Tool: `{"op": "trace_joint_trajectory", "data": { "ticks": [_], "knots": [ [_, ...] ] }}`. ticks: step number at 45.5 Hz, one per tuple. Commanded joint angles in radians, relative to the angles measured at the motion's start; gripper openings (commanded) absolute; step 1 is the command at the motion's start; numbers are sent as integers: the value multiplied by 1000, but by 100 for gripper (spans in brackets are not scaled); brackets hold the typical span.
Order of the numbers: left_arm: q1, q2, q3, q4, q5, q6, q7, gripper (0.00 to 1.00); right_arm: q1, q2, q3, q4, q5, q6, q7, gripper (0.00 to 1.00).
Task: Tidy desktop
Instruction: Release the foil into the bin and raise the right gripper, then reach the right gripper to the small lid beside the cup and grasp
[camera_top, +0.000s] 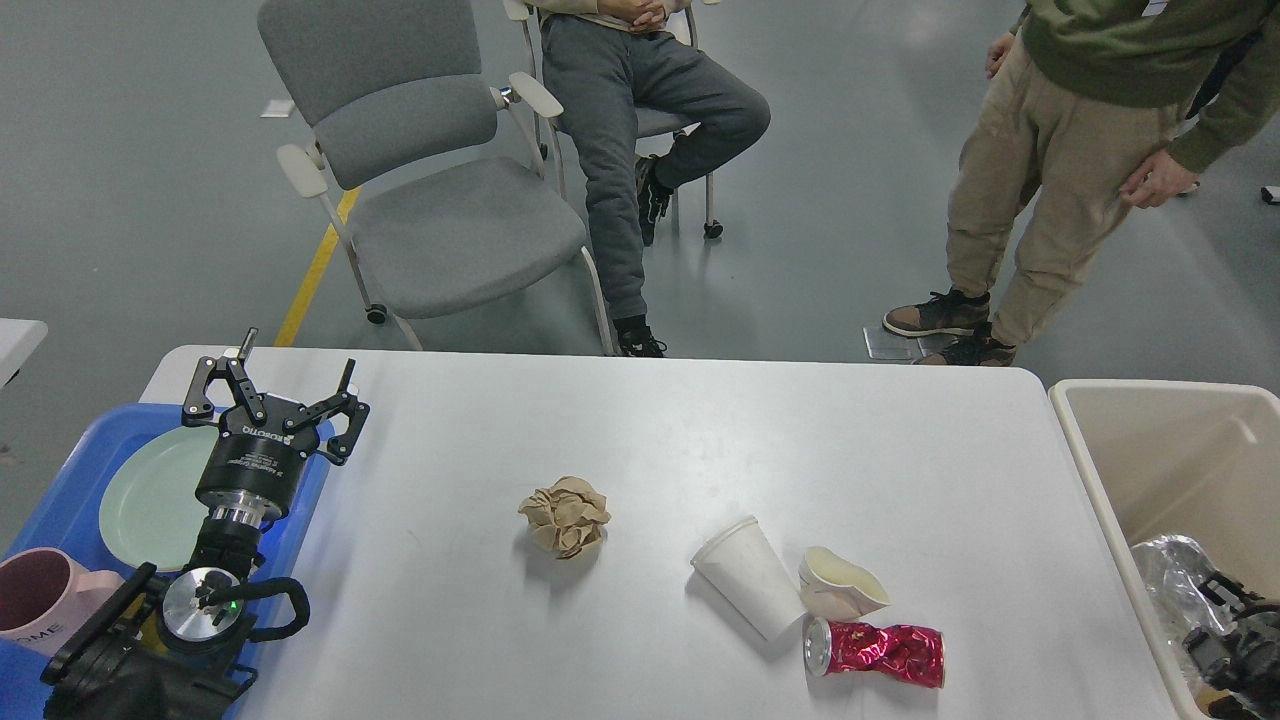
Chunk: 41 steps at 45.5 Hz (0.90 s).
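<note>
The white desktop in front of me is carrying 4 pieces of litter. A crumpled brown paper ball is sitting near its center. Toward 4 o'clock from it, a white paper cup is lying tipped, touching a crushed cream cup, with a crushed red can lying just below them.
</note>
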Motion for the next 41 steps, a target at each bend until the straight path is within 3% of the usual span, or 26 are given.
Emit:
{"op": "trace_joint_trajectory", "data": {
  "ticks": [1, 12, 28, 36, 41],
  "knots": [
    [-2, 0, 0, 0, 0, 0, 0, 97, 56, -28, 3, 46, -14, 12, 0, 100],
    [-1, 0, 0, 0, 0, 0, 0, 97, 378, -157, -67, 405, -119, 72, -9, 100],
    [0, 0, 0, 0, 0, 0, 0, 97, 1035, -174, -349, 1075, -187, 343, -12, 100],
    [0, -1, 0, 0, 0, 0, 0, 97, 1248, -137, -365, 1229, -184, 561, -14, 100],
    [0, 0, 0, 0, 0, 0, 0, 97, 1343, -95, -365, 1309, -182, 636, -15, 100]
  ]
}}
